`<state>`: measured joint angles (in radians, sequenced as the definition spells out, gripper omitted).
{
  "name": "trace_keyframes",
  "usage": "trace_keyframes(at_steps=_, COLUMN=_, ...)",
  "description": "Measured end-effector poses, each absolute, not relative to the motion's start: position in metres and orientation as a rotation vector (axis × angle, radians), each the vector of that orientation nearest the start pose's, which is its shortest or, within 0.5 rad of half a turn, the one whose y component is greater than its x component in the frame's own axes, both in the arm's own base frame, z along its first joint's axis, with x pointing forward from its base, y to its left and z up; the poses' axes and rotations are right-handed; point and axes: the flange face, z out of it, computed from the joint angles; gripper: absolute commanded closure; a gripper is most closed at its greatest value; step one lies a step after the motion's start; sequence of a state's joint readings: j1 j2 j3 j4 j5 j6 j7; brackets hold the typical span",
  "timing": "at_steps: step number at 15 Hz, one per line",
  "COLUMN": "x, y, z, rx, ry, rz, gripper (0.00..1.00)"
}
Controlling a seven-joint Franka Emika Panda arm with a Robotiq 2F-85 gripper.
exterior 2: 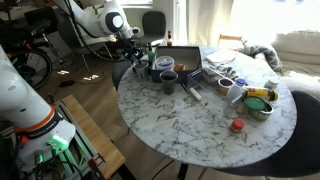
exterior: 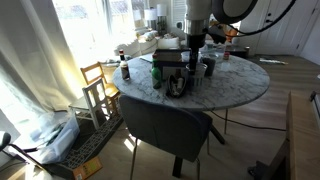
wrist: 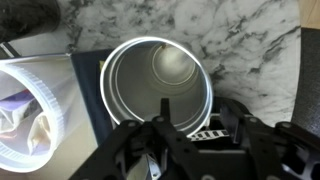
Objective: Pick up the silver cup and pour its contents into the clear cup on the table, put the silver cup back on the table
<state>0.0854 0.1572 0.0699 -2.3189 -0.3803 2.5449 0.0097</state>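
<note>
In the wrist view the silver cup (wrist: 158,80) stands upright on the marble table (wrist: 250,40), and I look straight down into its open mouth. My gripper (wrist: 200,112) is open just over the cup's near rim. One finger lies over the cup's inside and the other is outside its wall. A clear cup (wrist: 25,100) sits at the left edge, in a dark box (wrist: 85,105). In both exterior views the gripper (exterior: 194,58) (exterior 2: 140,57) hangs low over the cluttered side of the table (exterior: 240,85) (exterior 2: 200,130). I cannot pick out the silver cup there.
Dark bottles (exterior: 157,75) and a grey cup (exterior 2: 168,80) stand close to the gripper. A dark tray (exterior 2: 185,58), bowls (exterior 2: 258,100) and a small red thing (exterior 2: 237,125) are on the table. A wooden chair (exterior: 97,85) and a dark chair (exterior: 165,125) stand beside it.
</note>
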Motion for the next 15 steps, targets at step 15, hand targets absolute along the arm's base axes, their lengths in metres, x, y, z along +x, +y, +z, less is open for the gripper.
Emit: trace_keyframes(at_steps=15, x=0.472, y=0.022, z=0.384, rx=-3.097, ry=-0.620, rz=-0.042, gripper=0.00)
